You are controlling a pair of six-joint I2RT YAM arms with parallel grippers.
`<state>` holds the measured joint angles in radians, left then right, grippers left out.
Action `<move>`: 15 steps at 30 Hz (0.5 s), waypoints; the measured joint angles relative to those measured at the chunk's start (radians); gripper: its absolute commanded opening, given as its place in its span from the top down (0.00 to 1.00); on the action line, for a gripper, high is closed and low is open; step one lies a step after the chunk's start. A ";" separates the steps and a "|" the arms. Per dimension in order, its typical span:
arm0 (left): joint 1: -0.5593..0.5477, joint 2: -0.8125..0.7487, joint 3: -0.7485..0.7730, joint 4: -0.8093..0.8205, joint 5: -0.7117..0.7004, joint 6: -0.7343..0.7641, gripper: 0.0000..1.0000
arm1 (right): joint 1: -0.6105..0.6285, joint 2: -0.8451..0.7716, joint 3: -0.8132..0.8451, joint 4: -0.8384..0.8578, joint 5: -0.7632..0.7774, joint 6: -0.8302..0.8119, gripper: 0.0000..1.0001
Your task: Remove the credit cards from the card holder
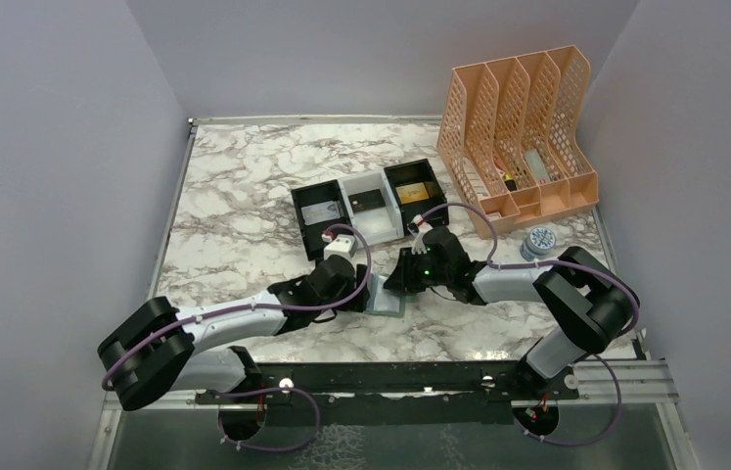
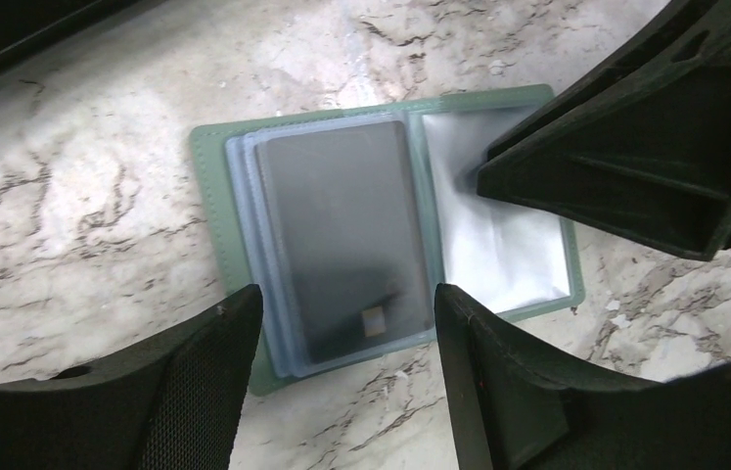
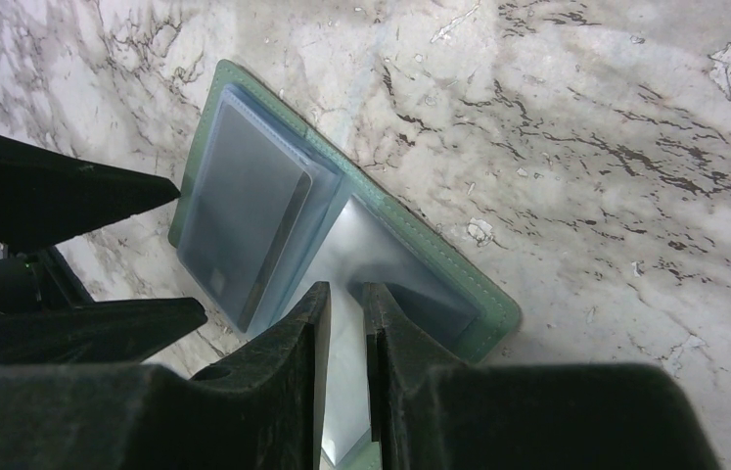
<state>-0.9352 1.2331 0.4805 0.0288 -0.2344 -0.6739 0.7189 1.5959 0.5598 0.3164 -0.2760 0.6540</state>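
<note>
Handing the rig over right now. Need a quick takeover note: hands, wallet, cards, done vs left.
Left hand: open, fingers straddling the near end of the dark card, not closed on it.
Right hand: nearly closed, tips on the clear empty side of the card holder; pinning or pinching, can't tell.
Card holder: lying open on the marble table between the arms.
Done: holder opened.
Left: dark card sits in its sleeve; pull it, plus any behind it.

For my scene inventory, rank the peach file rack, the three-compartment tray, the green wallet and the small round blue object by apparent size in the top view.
1. File rack
2. Tray
3-4. Wallet and round object: unsure, they look alike in size and the wallet is mostly hidden.
</note>
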 measured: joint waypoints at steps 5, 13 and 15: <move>0.000 -0.031 0.000 -0.045 -0.019 0.015 0.34 | 0.000 0.000 0.000 0.000 0.000 0.000 0.80; 0.000 -0.033 -0.005 -0.008 0.008 0.018 0.41 | 0.000 0.000 0.000 0.000 -0.002 0.000 0.79; 0.000 -0.023 -0.006 0.009 0.016 0.018 0.41 | 0.000 0.000 0.000 0.000 -0.002 0.000 0.79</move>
<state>-0.9352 1.2098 0.4744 0.0376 -0.2180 -0.6559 0.7185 1.5959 0.5598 0.3164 -0.2775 0.6540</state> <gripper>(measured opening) 0.588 0.205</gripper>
